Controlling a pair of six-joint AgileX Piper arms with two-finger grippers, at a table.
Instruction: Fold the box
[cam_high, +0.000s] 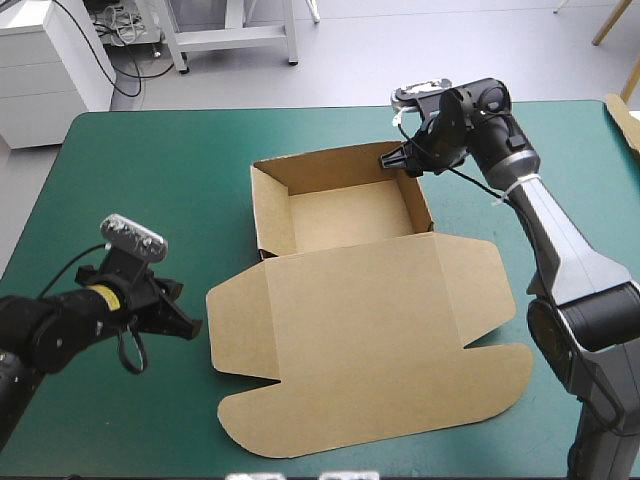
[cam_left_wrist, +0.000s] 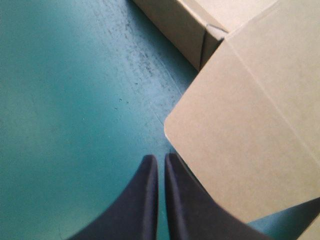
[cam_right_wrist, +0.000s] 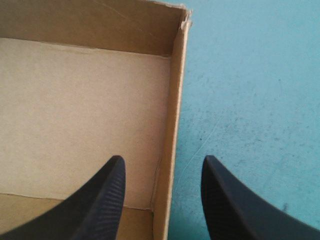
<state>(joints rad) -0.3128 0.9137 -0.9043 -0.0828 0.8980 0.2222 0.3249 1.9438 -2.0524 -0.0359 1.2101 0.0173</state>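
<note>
box (cam_high: 330, 290) of brown board sits at the middle of the teal-green desk (cam_high: 150, 160), an open tray with its lid lying flat. the lid (cam_high: 385, 345) is the widest part, spread toward the near edge, with a flap at each side and a long rounded flap nearest. the tray (cam_high: 345, 215) stands beyond it, toward the far edge, all four walls raised. the right pincer (cam_high: 392, 158) is at the tray's far right corner, its black fingers spread astride the right wall (cam_right_wrist: 172, 125), one over the tray's floor and one over the cover outside; whether they touch the board cannot be told. the left pincer (cam_high: 188, 326) is well above the desk's near left part, fingers pressed together on nothing, its tip just beside the rounded corner of the lid's left flap (cam_left_wrist: 235, 150).
</note>
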